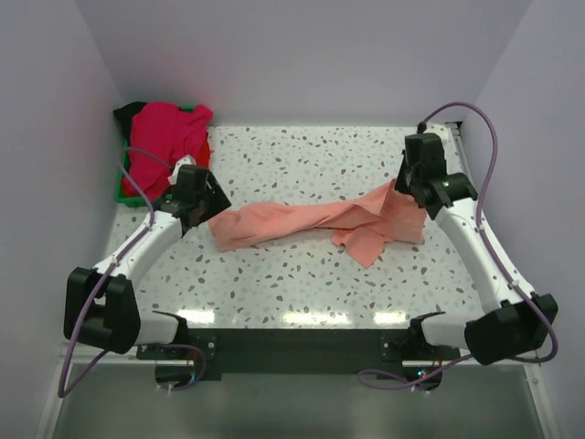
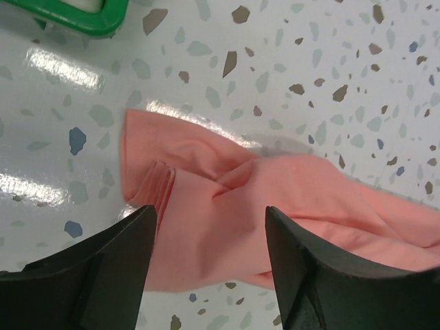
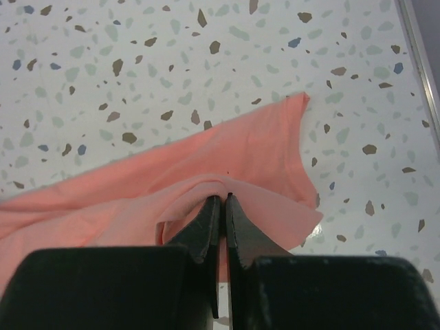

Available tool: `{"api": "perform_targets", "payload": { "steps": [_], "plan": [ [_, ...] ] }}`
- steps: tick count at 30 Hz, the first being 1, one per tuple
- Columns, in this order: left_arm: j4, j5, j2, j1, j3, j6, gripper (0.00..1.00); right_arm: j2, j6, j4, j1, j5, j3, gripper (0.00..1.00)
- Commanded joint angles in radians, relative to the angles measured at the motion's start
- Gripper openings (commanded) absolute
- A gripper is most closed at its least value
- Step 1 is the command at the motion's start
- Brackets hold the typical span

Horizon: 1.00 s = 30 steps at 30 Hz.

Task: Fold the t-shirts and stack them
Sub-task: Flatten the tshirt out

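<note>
A salmon-pink t-shirt (image 1: 306, 222) lies twisted in a long band across the middle of the table. My left gripper (image 1: 203, 212) is open above the shirt's left end (image 2: 206, 227), jaws wide apart on either side of the cloth. My right gripper (image 1: 409, 187) is shut on a fold of the salmon-pink t-shirt (image 3: 227, 165) at its right end. A pile of magenta-pink (image 1: 169, 128), red (image 1: 146, 172) and black (image 1: 128, 112) t-shirts sits in the back left corner.
A green tray (image 1: 122, 187) holds the pile of shirts at the back left; its rim also shows in the left wrist view (image 2: 75, 17). Walls close the table at the back and both sides. The speckled tabletop (image 1: 302, 283) stretches in front of the shirt.
</note>
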<state>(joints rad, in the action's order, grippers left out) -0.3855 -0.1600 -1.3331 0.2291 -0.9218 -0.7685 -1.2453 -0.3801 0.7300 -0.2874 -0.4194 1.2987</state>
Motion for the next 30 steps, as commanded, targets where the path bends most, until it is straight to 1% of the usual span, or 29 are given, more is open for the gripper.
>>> {"api": "perform_targets", "payload": {
  "steps": [1,2,3,6,10,11,13,15,17,19,21,24,27,28,30],
  "plan": [
    [0.077,-0.004,0.0,-0.011,0.035,-0.014,0.68,-0.091,-0.002,-0.096,0.086,0.074,-0.004,0.0],
    [0.08,0.0,-0.018,-0.011,0.031,-0.009,0.63,-0.132,-0.006,-0.104,0.105,0.127,0.004,0.0],
    [0.077,0.013,-0.027,-0.011,0.021,0.003,0.62,-0.144,-0.012,-0.101,0.12,0.151,0.014,0.0],
    [0.036,-0.021,-0.025,-0.011,0.006,0.012,0.62,-0.134,-0.023,-0.109,0.129,0.189,0.024,0.0],
    [0.037,-0.004,0.064,-0.01,0.129,0.011,0.7,-0.072,-0.026,-0.129,0.129,0.215,-0.033,0.0],
    [0.043,0.017,0.112,-0.007,0.158,0.011,0.73,-0.062,-0.026,-0.129,0.129,0.221,-0.039,0.0],
    [0.062,0.045,0.158,-0.002,0.247,0.008,0.74,-0.031,-0.031,-0.132,0.129,0.243,-0.058,0.0],
    [0.077,0.07,0.224,0.022,0.334,-0.023,0.75,-0.01,-0.031,-0.135,0.128,0.254,-0.078,0.0],
    [0.082,0.039,0.27,0.091,0.382,-0.057,0.75,0.017,-0.036,-0.132,0.129,0.266,-0.088,0.0],
    [0.108,0.017,0.287,0.157,0.442,-0.112,0.76,0.039,-0.039,-0.132,0.129,0.284,-0.105,0.0],
    [0.144,0.022,0.292,0.174,0.486,-0.144,0.76,0.053,-0.043,-0.136,0.129,0.295,-0.125,0.0],
    [0.232,0.017,0.253,0.177,0.494,-0.149,0.76,0.066,-0.046,-0.135,0.128,0.312,-0.136,0.0],
    [0.282,-0.026,0.19,0.177,0.465,-0.135,0.67,0.083,-0.048,-0.142,0.128,0.317,-0.142,0.0],
    [0.299,-0.033,0.175,0.177,0.459,-0.129,0.6,0.09,-0.049,-0.147,0.128,0.314,-0.142,0.0],
    [0.338,-0.055,0.167,0.177,0.433,-0.106,0.5,0.101,-0.049,-0.149,0.128,0.307,-0.147,0.0]
  ]
}}
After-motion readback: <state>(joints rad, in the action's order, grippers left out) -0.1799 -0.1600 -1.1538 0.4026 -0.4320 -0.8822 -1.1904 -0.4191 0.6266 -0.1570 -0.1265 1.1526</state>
